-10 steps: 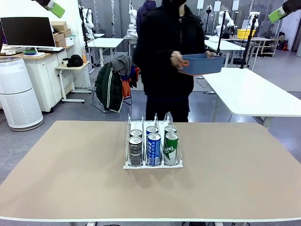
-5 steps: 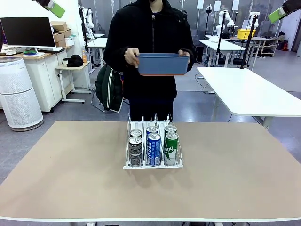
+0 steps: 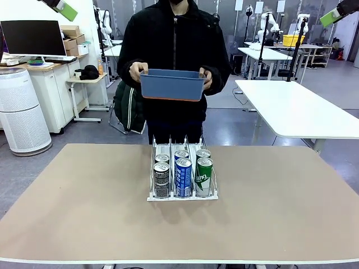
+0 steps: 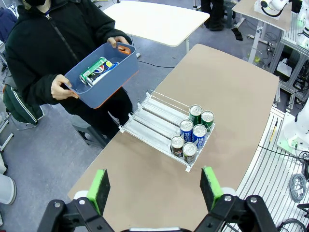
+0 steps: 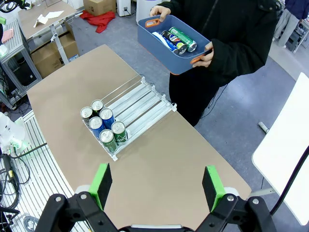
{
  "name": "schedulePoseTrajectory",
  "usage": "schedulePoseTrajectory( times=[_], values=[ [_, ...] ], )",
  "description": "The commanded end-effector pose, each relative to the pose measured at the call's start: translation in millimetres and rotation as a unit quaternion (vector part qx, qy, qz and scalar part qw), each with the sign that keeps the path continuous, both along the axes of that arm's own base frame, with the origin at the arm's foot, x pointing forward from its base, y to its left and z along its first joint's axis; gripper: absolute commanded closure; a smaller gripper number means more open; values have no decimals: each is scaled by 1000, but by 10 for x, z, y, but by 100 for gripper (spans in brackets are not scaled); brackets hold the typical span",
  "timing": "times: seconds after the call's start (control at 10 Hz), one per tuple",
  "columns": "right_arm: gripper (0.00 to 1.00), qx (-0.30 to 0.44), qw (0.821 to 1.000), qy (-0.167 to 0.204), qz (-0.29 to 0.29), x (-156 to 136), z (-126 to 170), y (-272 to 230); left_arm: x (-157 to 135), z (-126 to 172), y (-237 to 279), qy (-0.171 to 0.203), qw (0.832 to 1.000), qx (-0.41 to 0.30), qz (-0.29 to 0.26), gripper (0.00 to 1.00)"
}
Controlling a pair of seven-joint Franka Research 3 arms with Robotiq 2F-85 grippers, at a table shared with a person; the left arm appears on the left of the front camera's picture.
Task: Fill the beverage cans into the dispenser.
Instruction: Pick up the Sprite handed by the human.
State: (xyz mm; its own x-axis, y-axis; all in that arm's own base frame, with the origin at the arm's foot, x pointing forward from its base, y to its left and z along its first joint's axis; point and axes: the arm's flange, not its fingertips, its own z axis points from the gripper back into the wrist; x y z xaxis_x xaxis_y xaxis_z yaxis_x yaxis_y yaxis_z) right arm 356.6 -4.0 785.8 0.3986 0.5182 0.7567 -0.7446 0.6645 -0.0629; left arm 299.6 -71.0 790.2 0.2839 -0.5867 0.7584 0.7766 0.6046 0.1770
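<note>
The dispenser (image 3: 153, 196) stands mid-table with several beverage cans at its near end: black (image 3: 161, 179), blue (image 3: 183, 177) and green (image 3: 204, 176) in front, one more behind each. Its far lanes (image 4: 154, 116) (image 5: 137, 101) lie bare. A person at the far edge holds a blue tub (image 3: 171, 85) in both hands, with more cans lying inside (image 4: 99, 70) (image 5: 175, 39). My left gripper (image 4: 154, 188) and right gripper (image 5: 157, 186) hang open high above the table, nothing between their fingers. Their green pads show at the top corners (image 3: 66, 9) (image 3: 331, 18).
The tan table (image 3: 84, 213) has wide bare surface on both sides of the rack. Behind the person stand a white table (image 3: 297, 106), a chair draped with a jacket (image 3: 130, 103) and a white air purifier (image 3: 19, 112).
The person has turned to face the table and lowered the blue tub to chest height in front of them. Both arms have stayed still.
</note>
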Motion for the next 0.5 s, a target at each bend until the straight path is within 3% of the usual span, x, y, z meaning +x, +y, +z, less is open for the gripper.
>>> schedulePoseTrajectory(
  times=[0.0,0.4],
  values=[
    [0,1,1000,1,0,3,-13,-1,9,1,11,-3,1000,0,4,0],
    [0,1,1000,1,0,3,-13,-1,9,1,11,-3,1000,0,4,0]
  ],
)
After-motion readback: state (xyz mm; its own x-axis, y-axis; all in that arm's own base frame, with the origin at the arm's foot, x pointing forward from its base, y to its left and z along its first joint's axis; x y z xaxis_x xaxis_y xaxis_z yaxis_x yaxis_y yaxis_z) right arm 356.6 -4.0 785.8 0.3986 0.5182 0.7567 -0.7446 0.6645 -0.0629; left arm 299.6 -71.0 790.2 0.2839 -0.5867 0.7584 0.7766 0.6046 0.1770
